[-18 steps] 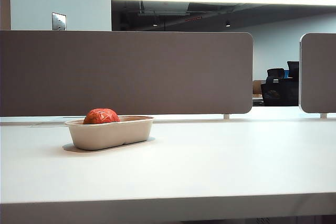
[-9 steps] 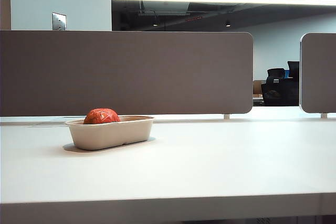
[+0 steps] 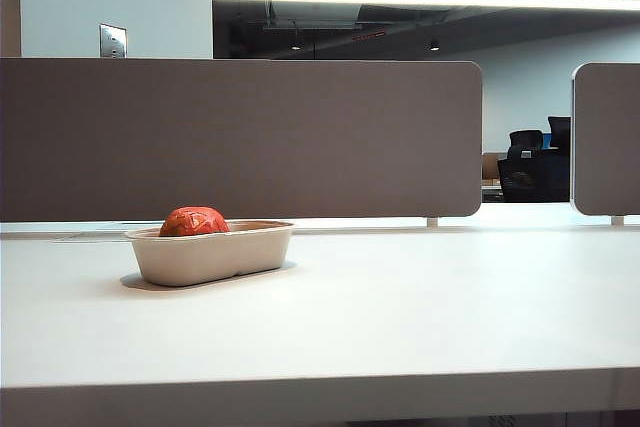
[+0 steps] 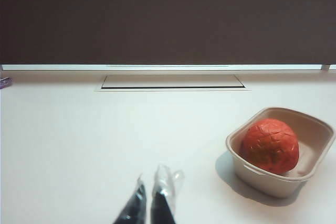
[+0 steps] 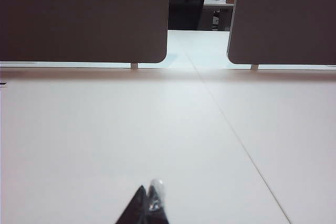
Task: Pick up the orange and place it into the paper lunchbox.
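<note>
- Evidently task reads as complete: red-orange, wrinkled, slightly glossy orange (image 3: 194,221) sits inside shallow oblong beige moulded-pulp paper lunchbox (image 3: 210,255), toward its left end in exterior view, top showing above rolled rim.
- Left wrist view agrees: orange (image 4: 270,146) rests on lunchbox (image 4: 262,178) floor, nothing touching it.
- Lunchbox stands on white table (image 3: 400,317), in front of grey partition panel (image 3: 240,137).
- Left gripper (image 4: 152,200): raised over bare table, well apart from lunchbox; fingers close together, nothing between them, so clenched and empty.
- Right gripper (image 5: 148,203): over bare table, no task item in its view; tips pinched together, clenched, empty.
- Neither arm visible in exterior view.
- Remaining work: none apparent, in my judgement.
- Brands/labels/writing: none legible on orange, lunchbox or surroundings.
</note>
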Available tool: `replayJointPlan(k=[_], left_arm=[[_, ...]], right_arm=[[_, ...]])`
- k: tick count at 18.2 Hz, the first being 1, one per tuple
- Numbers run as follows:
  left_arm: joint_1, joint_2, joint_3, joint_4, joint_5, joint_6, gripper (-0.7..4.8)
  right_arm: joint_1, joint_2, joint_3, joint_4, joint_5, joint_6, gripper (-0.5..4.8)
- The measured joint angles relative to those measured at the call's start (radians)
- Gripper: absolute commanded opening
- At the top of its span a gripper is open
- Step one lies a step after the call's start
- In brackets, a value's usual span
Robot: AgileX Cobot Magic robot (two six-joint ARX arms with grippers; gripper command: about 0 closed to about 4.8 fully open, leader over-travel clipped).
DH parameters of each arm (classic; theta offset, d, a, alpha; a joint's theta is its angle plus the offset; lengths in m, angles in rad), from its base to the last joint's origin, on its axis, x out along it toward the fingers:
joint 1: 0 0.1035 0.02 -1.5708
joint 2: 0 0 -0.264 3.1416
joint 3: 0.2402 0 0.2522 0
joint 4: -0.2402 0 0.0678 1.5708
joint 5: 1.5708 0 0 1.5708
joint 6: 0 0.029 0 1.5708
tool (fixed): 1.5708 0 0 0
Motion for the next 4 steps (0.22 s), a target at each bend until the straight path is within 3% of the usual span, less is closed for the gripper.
replayJointPlan(k=[4], left_arm=[[0.000, 0.000, 0.000, 0.000, 0.000, 0.000, 0.22]], right_arm=[[0.000, 0.000, 0.000, -0.007, 0.000, 0.000, -0.01]])
